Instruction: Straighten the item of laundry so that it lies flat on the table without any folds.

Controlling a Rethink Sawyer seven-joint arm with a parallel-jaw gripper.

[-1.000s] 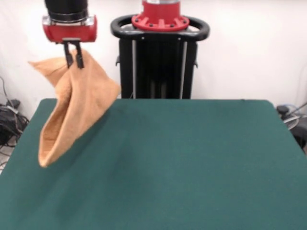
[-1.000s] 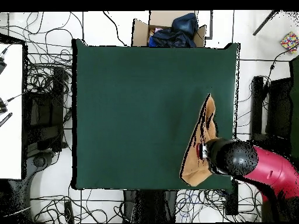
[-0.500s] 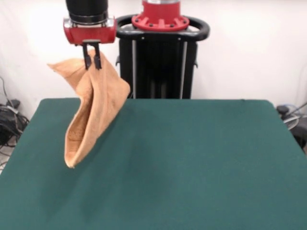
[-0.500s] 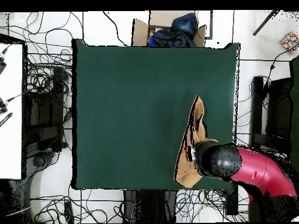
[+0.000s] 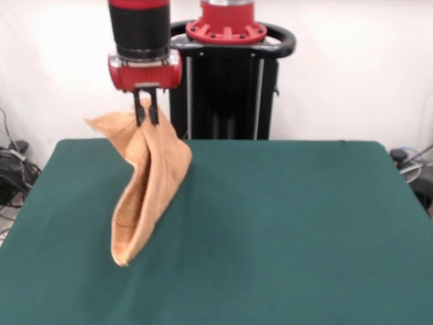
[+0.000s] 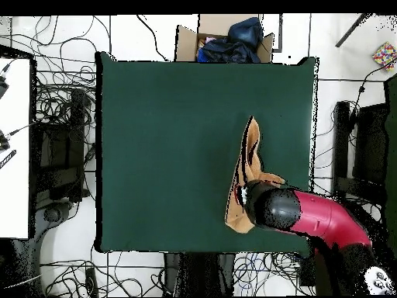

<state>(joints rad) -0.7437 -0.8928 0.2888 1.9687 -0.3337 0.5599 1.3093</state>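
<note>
The gripper [image 5: 146, 114] hung above the bench [image 5: 284, 223], its jaws closed on the top edge of the towel [image 5: 150, 183]. The towel dangled from that pinch in a long folded drape, one corner sticking out sideways just below the jaws and the rest falling in a narrowing fold to a rounded tip low down. In the front view the hanging cloth sat over the left part of the green bench, near the far edge, and whether the lowest tip touched the surface could not be told. From overhead, the towel [image 6: 244, 177] showed as a thin tan strip standing on edge, running away from the arm [image 6: 318, 221] toward the middle of the bench [image 6: 170, 147], with a wider patch of cloth beside the black wrist. The red and black arm reached in from the bench's lower right corner in that view. A cardboard box [image 6: 225, 40] holding dark clothes stood on the floor just past the bench's opposite edge, and cables [image 6: 66, 116] lay tangled on the floor alongside.
</note>
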